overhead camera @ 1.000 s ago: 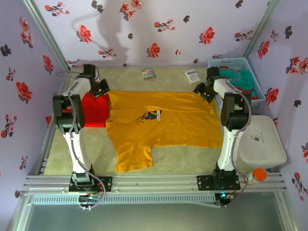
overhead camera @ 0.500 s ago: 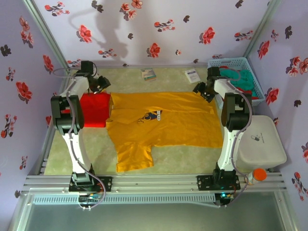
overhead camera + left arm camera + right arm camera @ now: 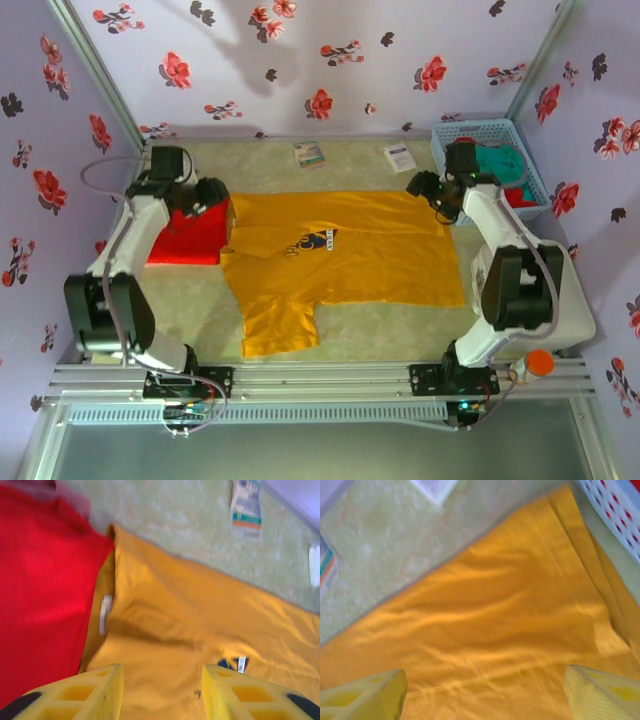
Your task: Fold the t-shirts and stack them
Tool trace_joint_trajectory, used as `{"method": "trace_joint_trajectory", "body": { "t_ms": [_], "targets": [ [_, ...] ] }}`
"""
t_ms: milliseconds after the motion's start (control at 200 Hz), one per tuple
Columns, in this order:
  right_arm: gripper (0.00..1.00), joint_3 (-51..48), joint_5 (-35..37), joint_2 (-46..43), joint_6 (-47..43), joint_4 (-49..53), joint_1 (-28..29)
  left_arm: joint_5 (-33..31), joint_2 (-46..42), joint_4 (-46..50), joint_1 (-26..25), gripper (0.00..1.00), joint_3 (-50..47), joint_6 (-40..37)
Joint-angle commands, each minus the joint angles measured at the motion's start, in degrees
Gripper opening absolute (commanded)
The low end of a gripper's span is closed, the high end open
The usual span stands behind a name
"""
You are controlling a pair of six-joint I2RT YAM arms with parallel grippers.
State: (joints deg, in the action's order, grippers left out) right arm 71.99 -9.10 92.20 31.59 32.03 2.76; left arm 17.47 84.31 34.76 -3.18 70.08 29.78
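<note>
"While you're looking down from above, how much room is there around the mustard t-shirt?"

"A little along the table's near edge, which is bare, mottled green. The shirt lies flat mid-table, print up. Its left side touches the folded red t-shirt. Its far right corner comes near the blue mesh basket in the table's far right corner, with a teal t-shirt heaped inside. Two paper cards sit by the far edge."

"And the grippers?"

"The left gripper hangs where red meets yellow, the right gripper over the yellow shirt's far right corner. Both arms have swung outward since a second ago, but the shirt hasn't shifted."

"From the left wrist?"

"Yellow plastic fingers with cut-out cells stand apart with nothing between them. Soft creased cloth and a white neck label lie below. They were closed a moment back."

"Right wrist?"

"Jaws wide apart above rippled yellow cloth and its stitched hem, holding nothing."
</note>
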Motion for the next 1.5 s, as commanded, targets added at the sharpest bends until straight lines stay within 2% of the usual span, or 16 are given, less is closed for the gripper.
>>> {"method": "trace_joint_trajectory", "body": {
  "t_ms": [0, 95, 125, 150, 240, 320, 575, 670, 770, 935, 1125, 1300, 1495],
  "targets": [
    [0.84, -7.00, 2.46, -6.28, 0.23, 3.78, 0.40, 0.88, -7.55, 6.32, -0.49, 0.44, -7.64, 1.30],
    [0.88, -11.78, 3.29, -11.21, -0.06, 6.24, 0.40, 1.20, -16.88, 10.61, -1.93, 0.45, -13.87, 2.47],
    [0.98, -13.08, 3.73, -12.76, 0.11, 6.99, 0.40, 1.24, -19.53, 11.92, -2.40, 0.45, -15.64, 3.19],
    [0.99, -14.20, 3.73, -13.82, 0.28, 7.27, 0.40, 1.25, -21.58, 13.07, -2.71, 0.46, -16.88, 3.71],
    [0.99, -17.97, 2.96, -17.65, 1.25, 8.21, 0.34, 1.16, -27.62, 16.92, -4.63, 0.46, -20.49, 6.55],
    [0.99, -20.74, 1.49, -20.15, 2.20, 8.26, -0.28, 1.01, -31.78, 19.38, -8.41, 0.46, -23.62, 10.05],
    [0.99, -25.30, 8.39, -24.96, 4.19, 12.68, -0.57, -2.46, -43.82, 22.69, -22.73, 0.46, -37.79, 25.67],
    [0.93, -26.61, 9.18, -25.40, 5.11, 12.99, -0.83, -3.71, -48.53, 25.39, -26.78, 0.46, -41.05, 30.01],
    [0.91, -26.94, 9.34, -24.32, 5.01, 13.44, -1.17, -3.59, -51.59, 26.66, -30.64, 0.46, -43.69, 33.24],
    [0.87, -26.91, 10.16, -23.40, 4.57, 14.11, -1.45, -3.85, -52.01, 22.72, -36.90, 0.46, -46.85, 37.88],
    [0.84, -27.55, 11.91, -24.69, 4.97, 14.71, -1.97, -5.76, -45.59, 15.30, -43.82, 0.45, -48.73, 41.73],
    [0.84, -27.47, 12.39, -24.78, 4.36, 15.91, -2.50, -7.09, -40.15, 10.63, -45.42, 0.43, -48.72, 41.75],
    [0.80, -27.97, 14.60, -25.02, 5.76, 17.35, -2.76, -8.11, -38.12, 6.92, -45.60, 0.40, -48.05, 41.98]
  ]
}}
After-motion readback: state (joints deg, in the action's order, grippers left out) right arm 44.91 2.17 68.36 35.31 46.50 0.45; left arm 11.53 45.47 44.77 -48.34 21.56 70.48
